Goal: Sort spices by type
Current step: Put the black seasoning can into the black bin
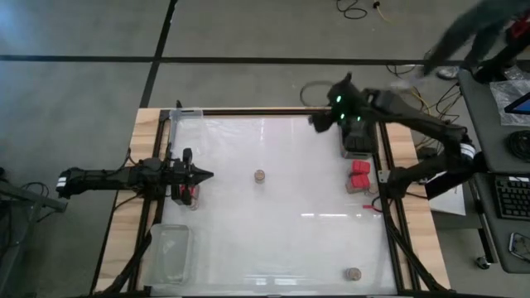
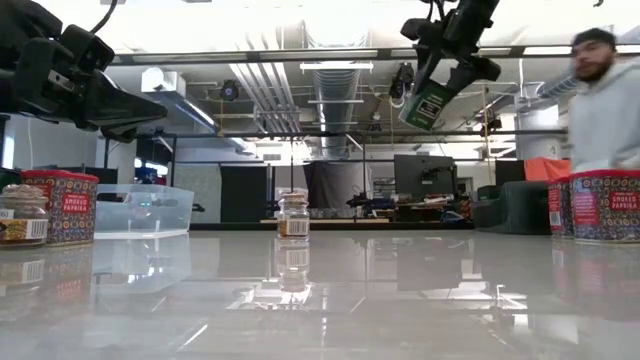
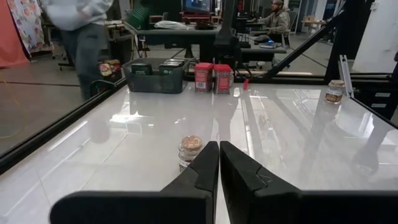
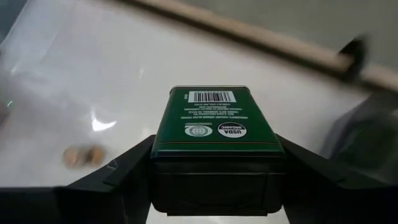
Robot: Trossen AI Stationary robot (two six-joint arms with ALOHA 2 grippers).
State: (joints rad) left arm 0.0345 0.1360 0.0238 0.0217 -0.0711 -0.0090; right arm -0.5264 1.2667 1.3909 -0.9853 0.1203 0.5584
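My right gripper point(image 2: 432, 88) hangs high over the table's far right part, shut on a dark green boxy spice tin point(image 4: 217, 127). One round tan-topped jar point(image 1: 259, 175) stands mid-table and another point(image 1: 354, 272) near the front right. Two red tins point(image 1: 358, 175) stand at the right, beside a black tray point(image 1: 358, 142) of dark tins. My left gripper point(image 3: 219, 163) is shut and level at the table's left, pointing at the middle jar point(image 3: 189, 149). A red tin point(image 2: 60, 205) and a jar point(image 2: 22, 215) stand by it. My right gripper pinches the tin's two opposite narrow sides point(image 4: 159, 149) between its two fingers point(image 4: 121, 171), at one end of the tin. The fingers slant down from above. The tin sticks out beyond them, barcode face toward the wrist camera, tilted and lifted clear point(image 2: 428, 104) of the table.
A clear plastic tray point(image 1: 170, 252) lies at the front left and another point(image 1: 187, 116) at the far left corner. A black frame point(image 1: 389, 190) edges the table. A person point(image 2: 605, 100) stands beyond the right side. Bare tabletop point(image 1: 290, 232) spreads across the middle.
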